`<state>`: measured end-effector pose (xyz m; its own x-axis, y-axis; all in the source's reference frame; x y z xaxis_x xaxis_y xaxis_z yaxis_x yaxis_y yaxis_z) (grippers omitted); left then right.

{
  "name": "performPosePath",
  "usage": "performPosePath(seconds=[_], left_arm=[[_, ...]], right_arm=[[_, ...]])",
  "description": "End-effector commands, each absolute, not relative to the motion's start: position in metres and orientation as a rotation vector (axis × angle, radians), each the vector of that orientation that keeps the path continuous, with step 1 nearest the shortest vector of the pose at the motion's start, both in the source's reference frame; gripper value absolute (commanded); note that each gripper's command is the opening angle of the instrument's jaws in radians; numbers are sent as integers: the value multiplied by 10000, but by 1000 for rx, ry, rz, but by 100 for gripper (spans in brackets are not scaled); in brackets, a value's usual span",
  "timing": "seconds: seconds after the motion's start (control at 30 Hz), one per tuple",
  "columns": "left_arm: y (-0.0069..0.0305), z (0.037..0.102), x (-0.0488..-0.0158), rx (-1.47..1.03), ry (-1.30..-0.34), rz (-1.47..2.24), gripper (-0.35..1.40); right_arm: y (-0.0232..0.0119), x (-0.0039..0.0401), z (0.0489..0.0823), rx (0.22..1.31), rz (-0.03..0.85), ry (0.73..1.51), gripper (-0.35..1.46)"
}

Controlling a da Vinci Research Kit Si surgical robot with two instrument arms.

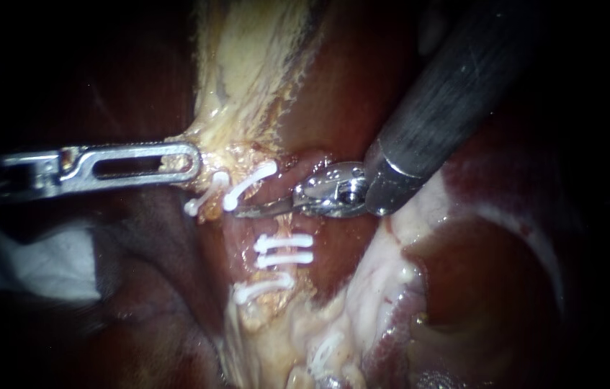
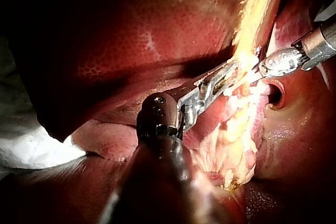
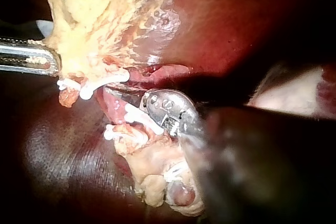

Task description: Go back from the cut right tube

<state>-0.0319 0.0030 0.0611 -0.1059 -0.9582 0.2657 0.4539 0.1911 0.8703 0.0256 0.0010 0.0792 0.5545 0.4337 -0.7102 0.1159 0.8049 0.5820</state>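
Three white plastic clips (image 1: 283,249) pinch the pink right tube (image 1: 247,227). Over it, the right instrument (image 1: 265,209) has thin steel blades, end effector together. The left instrument (image 1: 186,162) has its slotted end effector clamped on lumpy yellow fat (image 1: 247,72).

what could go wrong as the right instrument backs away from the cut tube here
1. The right instrument has its tip between the upper clips and the lower clips; a sideways pull-back might snag or loosen one.
2. The left instrument holds the yellow tissue taut beside them; a knock from the leaving shaft might tear it or break the hold.
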Motion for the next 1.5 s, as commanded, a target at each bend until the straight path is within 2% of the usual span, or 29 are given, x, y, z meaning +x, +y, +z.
performPosePath(seconds=[0.03, 0.23, 0.27, 0.43, 0.63, 1.07, 1.27, 1.3, 1.5], left_arm=[[30, 611, -319, 619, -1084, -1330, -35], [30, 611, -318, 620, -1084, -1329, -35], [30, 611, -318, 620, -1083, -1329, -35], [30, 611, -318, 620, -1084, -1329, -35], [30, 611, -318, 620, -1084, -1329, -35], [31, 613, -317, 621, -1084, -1328, -35], [31, 614, -316, 620, -1084, -1327, -35], [31, 615, -316, 620, -1084, -1327, -35], [33, 622, -314, 620, -1085, -1324, -35]], right_arm=[[9, 256, 792, 631, 202, 980, -35], [9, 257, 792, 622, 210, 988, -35], [9, 257, 792, 619, 211, 987, -30], [10, 257, 792, 619, 217, 1001, 27], [9, 257, 792, 611, 222, 1003, 66], [8, 252, 787, 614, 220, 1004, 91], [9, 244, 775, 591, 182, 1023, 111], [9, 241, 772, 575, 172, 1031, 119], [7, 226, 755, 528, 116, 1052, 136]])
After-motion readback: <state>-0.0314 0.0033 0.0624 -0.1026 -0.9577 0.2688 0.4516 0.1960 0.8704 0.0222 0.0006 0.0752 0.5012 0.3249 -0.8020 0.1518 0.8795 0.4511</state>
